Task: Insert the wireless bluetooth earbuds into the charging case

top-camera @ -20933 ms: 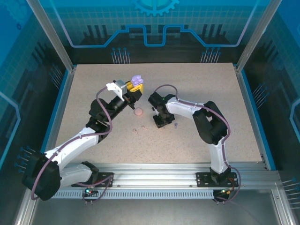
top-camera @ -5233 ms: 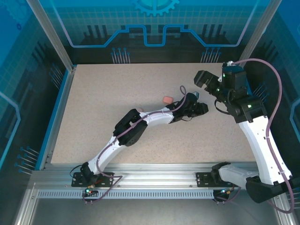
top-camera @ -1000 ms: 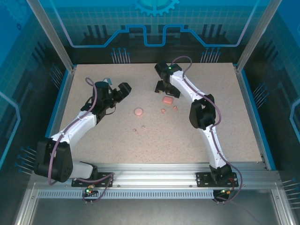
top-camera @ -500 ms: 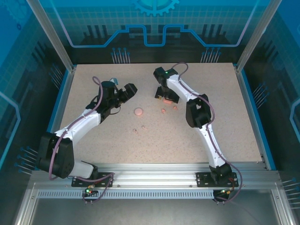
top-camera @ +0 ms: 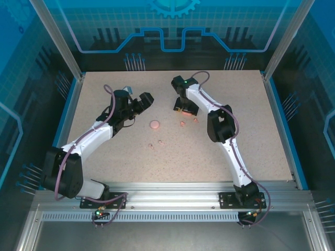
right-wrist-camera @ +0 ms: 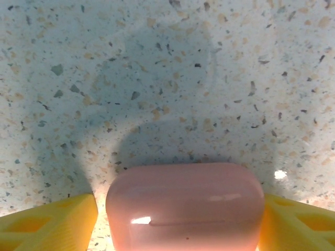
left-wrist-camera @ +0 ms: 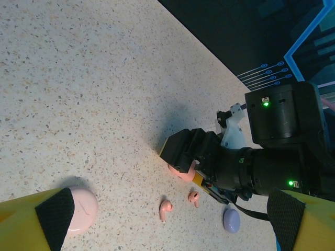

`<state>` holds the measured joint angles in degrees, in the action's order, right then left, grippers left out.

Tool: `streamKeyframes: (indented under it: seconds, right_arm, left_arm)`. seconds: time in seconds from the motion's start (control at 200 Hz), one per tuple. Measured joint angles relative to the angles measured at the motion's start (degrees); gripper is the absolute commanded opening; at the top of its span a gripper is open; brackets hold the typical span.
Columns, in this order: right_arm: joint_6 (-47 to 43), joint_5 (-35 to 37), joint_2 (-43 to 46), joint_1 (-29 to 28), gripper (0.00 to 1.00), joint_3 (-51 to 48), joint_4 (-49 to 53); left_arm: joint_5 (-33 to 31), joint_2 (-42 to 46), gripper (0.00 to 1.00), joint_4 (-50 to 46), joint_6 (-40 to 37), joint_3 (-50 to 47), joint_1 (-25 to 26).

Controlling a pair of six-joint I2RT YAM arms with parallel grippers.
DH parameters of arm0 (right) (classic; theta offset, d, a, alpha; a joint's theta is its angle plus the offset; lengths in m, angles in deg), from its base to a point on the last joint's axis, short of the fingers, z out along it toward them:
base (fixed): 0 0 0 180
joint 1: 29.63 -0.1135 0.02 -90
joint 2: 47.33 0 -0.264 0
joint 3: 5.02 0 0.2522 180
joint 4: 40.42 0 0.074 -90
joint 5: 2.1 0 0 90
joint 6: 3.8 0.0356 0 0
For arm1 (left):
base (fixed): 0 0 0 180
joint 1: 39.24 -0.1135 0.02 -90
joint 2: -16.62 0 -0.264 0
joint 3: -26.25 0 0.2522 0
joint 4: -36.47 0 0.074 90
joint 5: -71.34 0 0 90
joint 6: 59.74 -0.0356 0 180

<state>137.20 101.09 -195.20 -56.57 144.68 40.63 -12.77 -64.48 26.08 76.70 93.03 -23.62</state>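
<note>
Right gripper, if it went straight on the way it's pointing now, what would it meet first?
The coral-pink charging case, lying closed between the fingers of the right gripper, dead ahead. Beyond it is the speckled tabletop. How near the case is I can't judge.

You have a speckled beige table [top-camera: 157, 167] with blue trim [top-camera: 64, 123] down its left and right edges. Aluminium posts [top-camera: 55, 36] rise at the far corners, and a grooved aluminium rail [top-camera: 172, 201] crosses the near edge. Behind it all stands a blue panel [top-camera: 209, 23] printed with circuit lines and a gear [top-camera: 172, 6].
</note>
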Motion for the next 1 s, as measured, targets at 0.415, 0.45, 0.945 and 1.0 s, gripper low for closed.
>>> streamKeyframes:
  seconds: [0.415, 0.45, 0.945, 1.0]
  right_arm:
    - [-3.15, -2.8, 3.15, 1.22, 0.75, -6.16, -4.39]
    - [-3.91, -2.97, 3.17, 1.27, 0.75, -6.21, -4.44]
    - [-5.53, -3.76, 3.34, 1.55, 0.56, -6.25, -3.76]
    - [-5.35, -3.8, 3.45, 1.55, 0.54, -6.27, -3.8]
  left_arm:
    - [0.02, -0.35, 0.99, 0.09, -0.24, 0.52, 1.36]
    - [0.02, -0.35, 0.99, 0.11, -0.26, 0.66, 1.44]
    - [0.02, -2.21, 0.99, 0.9, -0.31, 1.25, 3.8]
    - [0.15, -2.34, 0.99, 1.27, -0.31, 1.09, 3.8]
